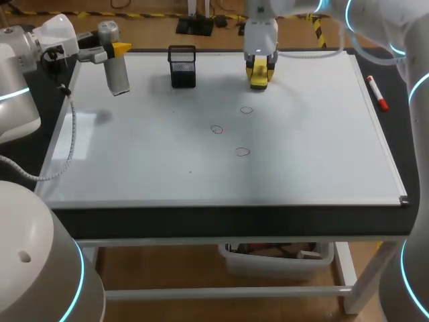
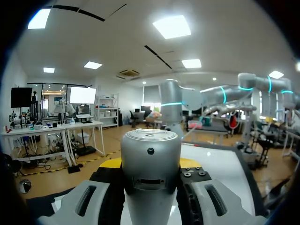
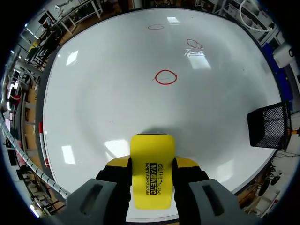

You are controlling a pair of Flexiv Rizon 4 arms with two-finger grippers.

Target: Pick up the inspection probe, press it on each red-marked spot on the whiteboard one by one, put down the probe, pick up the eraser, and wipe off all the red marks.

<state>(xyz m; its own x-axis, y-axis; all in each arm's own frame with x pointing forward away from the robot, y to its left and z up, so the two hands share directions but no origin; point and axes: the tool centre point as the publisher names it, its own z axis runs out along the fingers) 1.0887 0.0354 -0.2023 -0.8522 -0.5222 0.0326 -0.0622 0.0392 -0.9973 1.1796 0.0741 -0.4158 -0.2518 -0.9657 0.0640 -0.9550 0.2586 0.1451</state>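
My left gripper (image 1: 112, 51) hangs above the whiteboard's (image 1: 308, 161) far left corner, shut on the silver cylindrical probe (image 1: 117, 75). In the left wrist view the probe (image 2: 151, 154) fills the gap between the fingers of that gripper (image 2: 151, 165). At the far middle of the board my right gripper (image 1: 259, 67) points down, shut on the yellow eraser (image 1: 258, 79). The right wrist view has the eraser (image 3: 151, 180) pinched from both sides in the gripper (image 3: 152, 163); whether it touches the board I cannot tell. Three red circles (image 1: 246, 110) (image 1: 216, 129) (image 1: 242, 152) mark the board's middle, the nearest one (image 3: 165, 77) ahead of the eraser.
A black mesh holder (image 1: 182, 66) stands on the far side of the board between the two grippers, and it also shows beside the right gripper (image 3: 268, 125). A red marker (image 1: 377, 93) lies off the board's right edge. A cable (image 1: 64, 161) trails along the left edge.
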